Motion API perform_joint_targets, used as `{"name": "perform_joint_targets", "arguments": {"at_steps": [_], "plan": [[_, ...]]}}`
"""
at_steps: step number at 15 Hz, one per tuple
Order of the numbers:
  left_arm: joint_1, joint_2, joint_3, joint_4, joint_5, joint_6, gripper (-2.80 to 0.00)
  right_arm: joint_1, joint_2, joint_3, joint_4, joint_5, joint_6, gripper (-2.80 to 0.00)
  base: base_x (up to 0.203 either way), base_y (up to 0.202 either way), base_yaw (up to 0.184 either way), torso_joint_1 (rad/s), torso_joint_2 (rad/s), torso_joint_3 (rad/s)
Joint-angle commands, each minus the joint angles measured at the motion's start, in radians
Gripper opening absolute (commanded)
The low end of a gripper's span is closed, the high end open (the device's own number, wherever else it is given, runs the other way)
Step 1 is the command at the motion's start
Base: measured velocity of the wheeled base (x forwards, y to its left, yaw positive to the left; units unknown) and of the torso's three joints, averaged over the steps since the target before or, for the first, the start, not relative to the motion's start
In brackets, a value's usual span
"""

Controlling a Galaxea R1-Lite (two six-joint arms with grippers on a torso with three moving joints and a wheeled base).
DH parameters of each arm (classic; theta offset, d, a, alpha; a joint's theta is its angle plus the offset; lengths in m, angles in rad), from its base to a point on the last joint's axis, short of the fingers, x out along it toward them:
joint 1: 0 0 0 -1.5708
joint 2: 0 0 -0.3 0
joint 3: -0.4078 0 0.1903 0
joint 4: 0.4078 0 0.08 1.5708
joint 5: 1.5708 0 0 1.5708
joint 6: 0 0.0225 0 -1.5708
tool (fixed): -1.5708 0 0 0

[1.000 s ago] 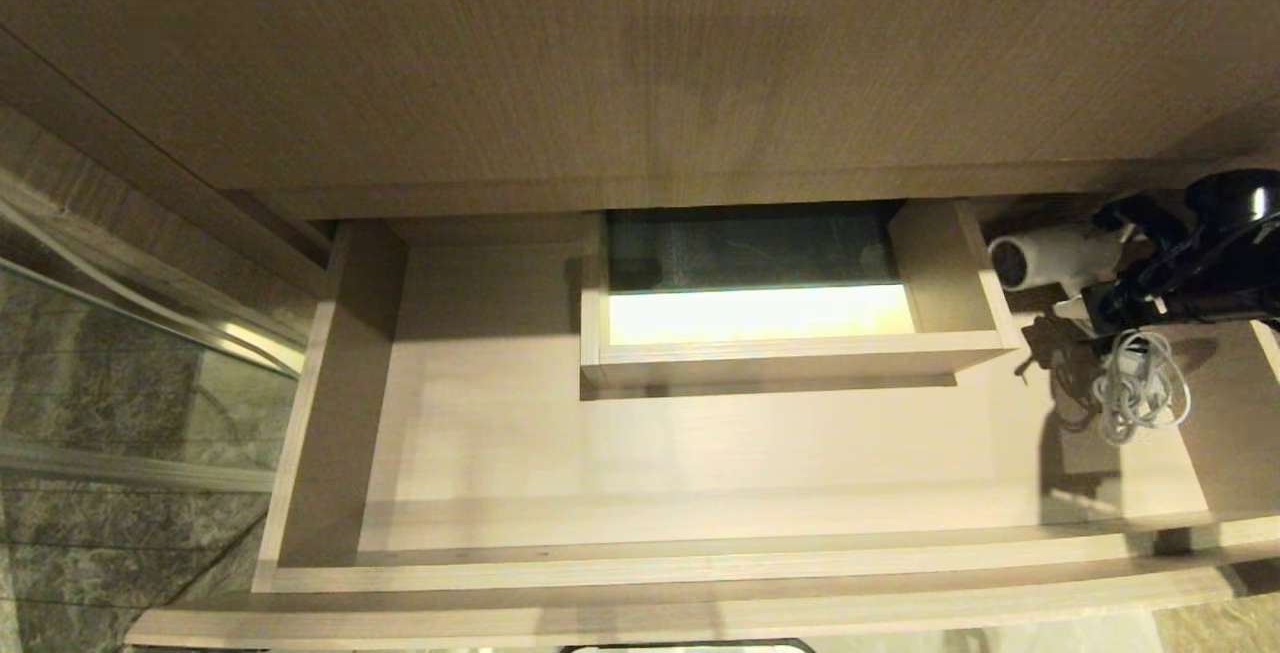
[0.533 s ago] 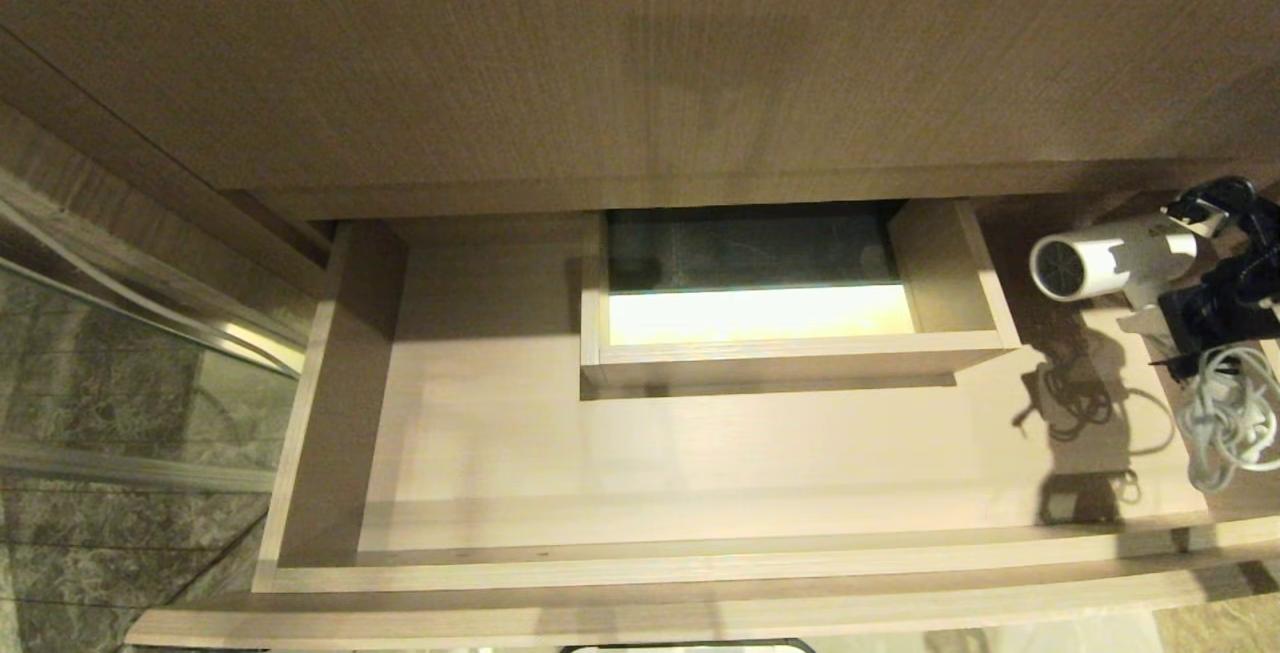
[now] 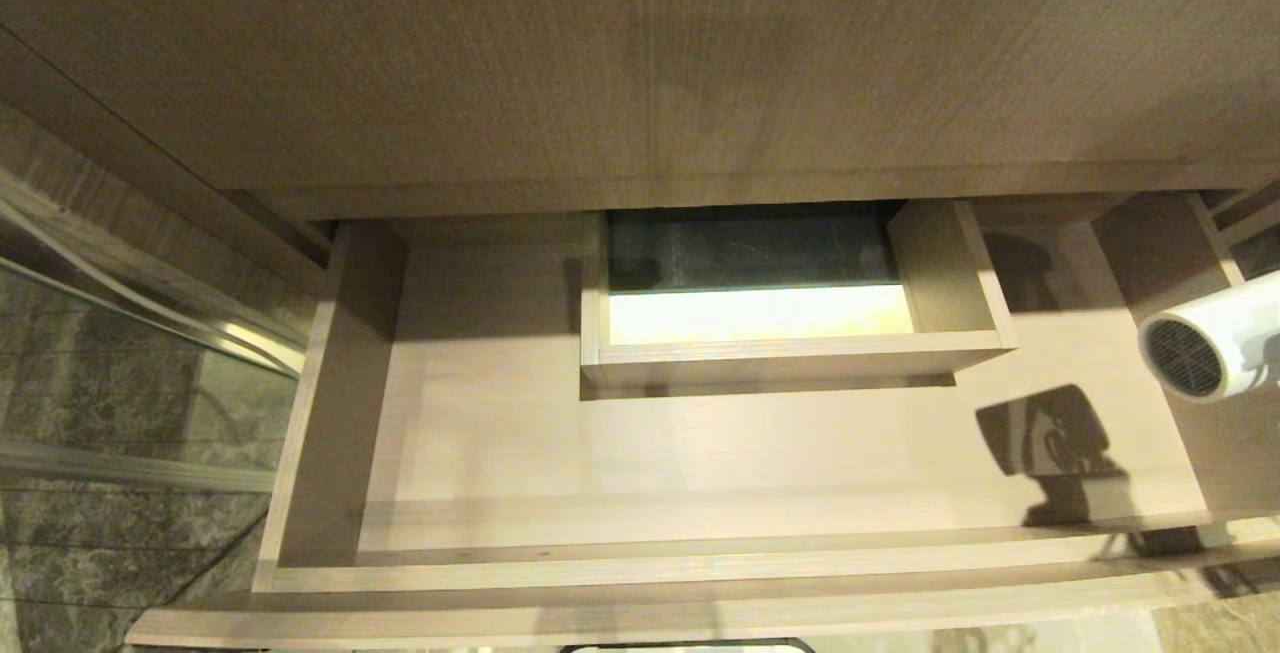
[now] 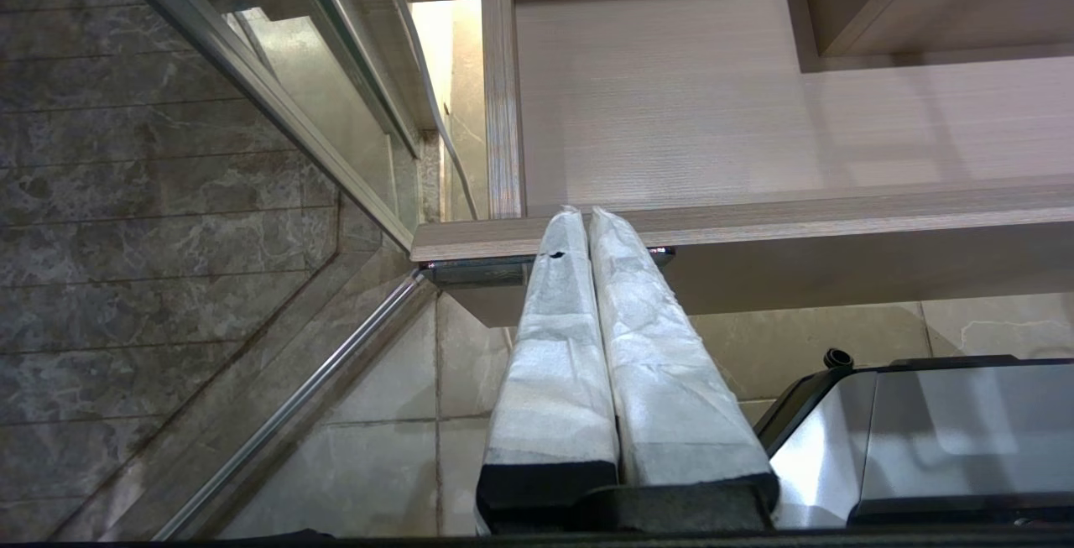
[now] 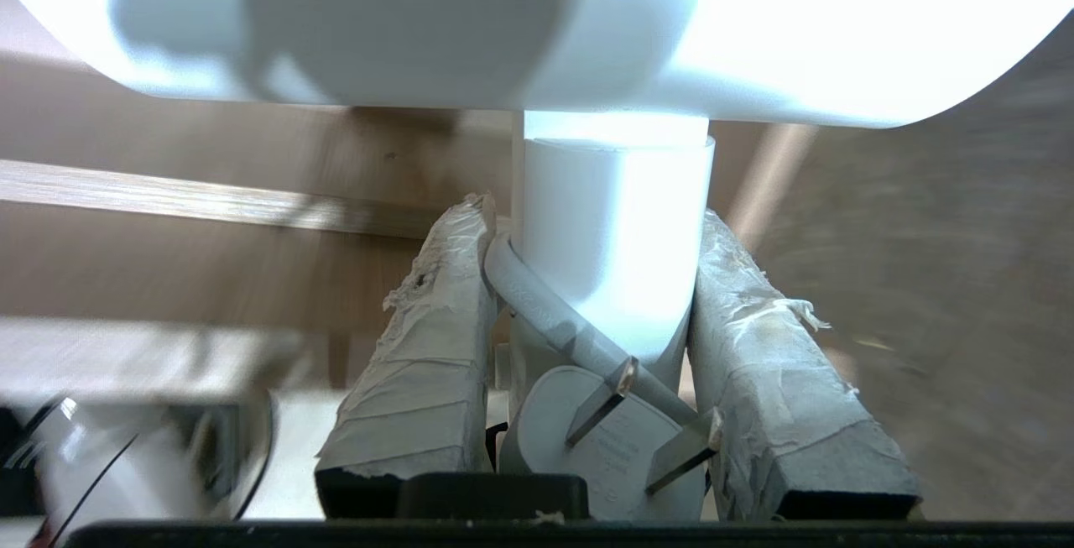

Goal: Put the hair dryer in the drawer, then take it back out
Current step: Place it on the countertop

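Countertop (image 3: 640,53) in wood grain fills the upper part of the head view, overhanging the back of the drawer (image 3: 700,453), which is pulled out wide and shallow beneath it. Boxed cut-out (image 3: 790,348) sits at the drawer's middle back, walls standing up from the drawer floor, dark inside with a bright lit strip; it stands between the drawer's left half and right half. Marble-tiled wall and glass partition with metal rail (image 3: 130,333) run along the drawer's left side. Drawer floor carries only shadows. Hair dryer (image 3: 1210,348) is at the far right edge of the head view, up off the drawer floor over the drawer's right end, partly cut off by the frame edge. Barrel's long axis runs roughly left-right across the drawer, dark mesh grille facing left and slightly toward the camera. Right gripper (image 5: 600,254) is clamped on the dryer's white handle, one taped finger (image 5: 436,313) on each side, jaws partly open around it; cord and plug (image 5: 604,439) are tucked between the fingers at the handle's base. Left gripper (image 4: 587,221) sits parked low in front of the drawer's left front corner, taped fingers pressed together, holding nothing.
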Motion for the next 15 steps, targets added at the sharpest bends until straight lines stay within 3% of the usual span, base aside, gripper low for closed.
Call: {"name": "perform_joint_targets", "arguments": {"at_steps": [1,6,9,15], "plan": [[0.000,0.000,0.002,0.000,0.000,0.000,-2.80,0.011,-0.258,0.012,0.013,-0.006,-0.005,-2.80,0.000,0.000,0.000,0.000,0.00,0.000],[0.000,0.000,0.000,0.000,0.000,0.000,-2.80,0.033,-0.548,-0.021,-0.035,-0.012,0.001,-2.80,0.000,0.000,0.000,0.000,0.00,0.000],[0.000,0.000,0.000,0.000,0.000,0.000,-2.80,0.035,-0.661,-0.106,-0.072,-0.013,0.021,-2.80,0.000,0.000,0.000,0.155,-0.08,-0.050],[0.000,0.000,0.002,0.000,0.000,0.000,-2.80,0.041,-0.770,-0.168,-0.023,-0.009,0.025,-2.80,0.000,0.000,0.000,0.223,-0.49,-0.201]]}}
